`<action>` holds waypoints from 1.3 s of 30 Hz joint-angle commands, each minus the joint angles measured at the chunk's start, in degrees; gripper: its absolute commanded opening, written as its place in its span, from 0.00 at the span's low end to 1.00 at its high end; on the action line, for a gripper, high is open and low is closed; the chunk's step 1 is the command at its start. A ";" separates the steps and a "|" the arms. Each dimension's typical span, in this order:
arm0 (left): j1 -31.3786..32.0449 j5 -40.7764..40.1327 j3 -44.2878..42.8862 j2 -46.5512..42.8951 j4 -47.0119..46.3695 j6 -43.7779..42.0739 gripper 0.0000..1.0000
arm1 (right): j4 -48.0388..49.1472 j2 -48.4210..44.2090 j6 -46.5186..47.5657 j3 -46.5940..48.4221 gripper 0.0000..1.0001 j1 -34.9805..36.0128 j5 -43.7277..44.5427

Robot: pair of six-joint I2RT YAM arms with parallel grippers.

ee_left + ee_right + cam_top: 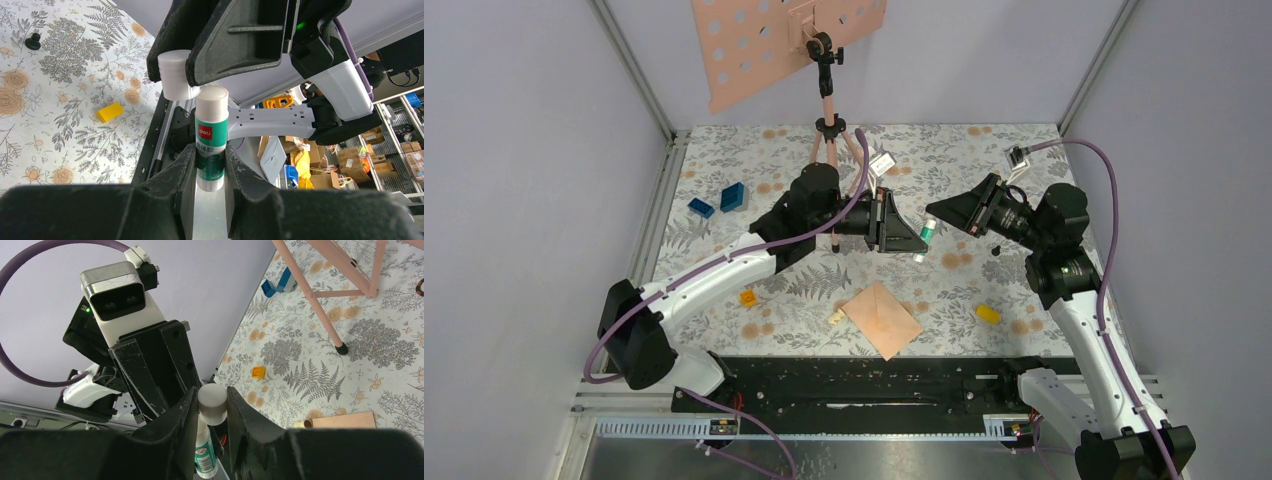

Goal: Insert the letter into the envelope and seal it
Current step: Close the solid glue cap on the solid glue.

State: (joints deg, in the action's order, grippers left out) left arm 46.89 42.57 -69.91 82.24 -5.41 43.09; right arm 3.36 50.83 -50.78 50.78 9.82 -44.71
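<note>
Jaws of L gripper (210,167) stood partway apart, clamped on green-and-white plastic glue stick (211,132). R gripper (212,412) jaws pinched white round cap (175,75), off and just beside stick's top. Step, prob.: uncapping glue for sealing. Lower centre of top view lay peach-pink squarish paper envelope (882,318); letter not visible. Next: bring stick down to envelope.
</note>
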 commanded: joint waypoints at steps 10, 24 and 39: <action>-1.14 3.50 0.16 0.48 -3.42 -0.95 0.00 | 5.42 -0.57 -2.65 -0.51 0.20 0.59 -2.12; -1.65 3.69 1.48 0.27 -6.06 1.02 0.00 | 6.19 -0.20 -3.03 -1.01 0.21 0.55 -3.29; -2.13 4.01 1.29 0.27 -6.91 1.85 0.00 | 2.13 -0.80 0.47 -0.51 0.21 0.61 -3.05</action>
State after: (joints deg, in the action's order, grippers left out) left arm 45.28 44.88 -68.12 83.00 -7.46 44.47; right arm 6.09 50.98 -52.75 49.58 9.87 -46.19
